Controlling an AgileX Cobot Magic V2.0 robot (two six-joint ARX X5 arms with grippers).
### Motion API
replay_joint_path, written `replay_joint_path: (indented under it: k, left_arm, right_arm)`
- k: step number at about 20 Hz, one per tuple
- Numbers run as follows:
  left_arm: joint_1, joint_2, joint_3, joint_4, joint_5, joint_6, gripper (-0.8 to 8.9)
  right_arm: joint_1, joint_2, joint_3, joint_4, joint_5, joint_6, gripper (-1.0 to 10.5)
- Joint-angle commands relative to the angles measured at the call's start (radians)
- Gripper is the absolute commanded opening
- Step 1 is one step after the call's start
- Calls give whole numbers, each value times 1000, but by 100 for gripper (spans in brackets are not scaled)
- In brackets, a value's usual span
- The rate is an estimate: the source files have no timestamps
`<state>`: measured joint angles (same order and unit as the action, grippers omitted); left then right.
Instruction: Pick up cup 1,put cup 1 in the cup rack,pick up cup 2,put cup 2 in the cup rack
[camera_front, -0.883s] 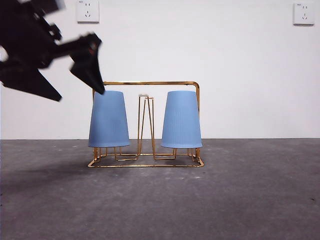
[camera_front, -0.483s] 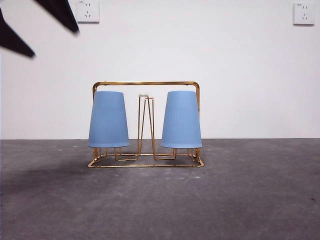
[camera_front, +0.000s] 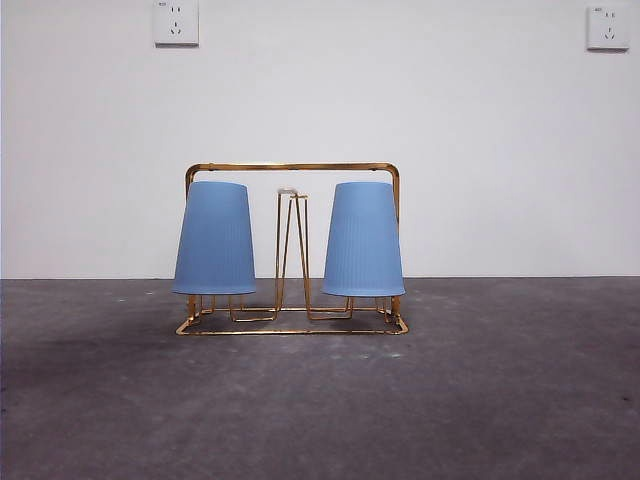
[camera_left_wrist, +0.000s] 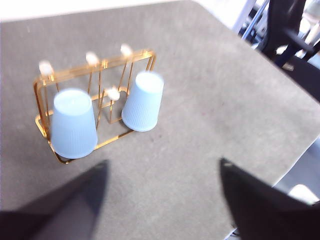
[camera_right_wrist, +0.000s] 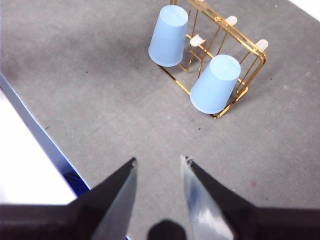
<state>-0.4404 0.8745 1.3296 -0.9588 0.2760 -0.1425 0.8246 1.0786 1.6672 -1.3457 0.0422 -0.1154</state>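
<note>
Standing on grey table (camera_front: 520, 400), well clear of its edges: gold wire cup rack (camera_front: 292, 168), tall arch handle upright, flat base resting level. Sitting upside down over the loop pegs, one toward each end of the rack: two pale blue ribbed cups, cup 1 (camera_front: 215, 240) and cup 2 (camera_front: 363, 240), apart from each other with bare centre pegs between; no telling which cup bears which number, so numbering here being a guess. Both cups hanging a little above the base wire, neither leaning much. Judging both placing steps done, nothing of the task left on the table to fetch. Hovering high and well away from the rack: left pincer (camera_left_wrist: 162, 200), jaws spread wide, carrying nothing. Likewise hovering well apart on the other side: right pincer (camera_right_wrist: 159, 172), jaws parted only narrowly, carrying nothing. Neither showing in the front view. Next move probably calling for nothing more than parking both arms clear, avoiding any brush against the arch handle or the light cups.
</note>
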Motion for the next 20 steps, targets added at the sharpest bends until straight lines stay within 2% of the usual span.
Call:
replay_joint_path:
  k: [1, 2, 3, 4, 20]
  left_arm:
    - [2, 0, 29, -31, 5, 17, 50]
    - [2, 0, 35, -40, 5, 18, -15]
    - [2, 0, 35, -46, 5, 23, -8]
    - [2, 0, 35, -58, 5, 26, -8]
    - [2, 37, 35, -76, 5, 42, -3]
  right_arm:
    - [1, -1, -6, -14, 0, 15, 154]
    - [1, -1, -6, -24, 0, 29, 149]
    - [1, -1, -6, -27, 0, 39, 100]
    - [1, -2, -6, -27, 0, 37, -19]
    - [1, -1, -6, -15, 0, 57, 2]
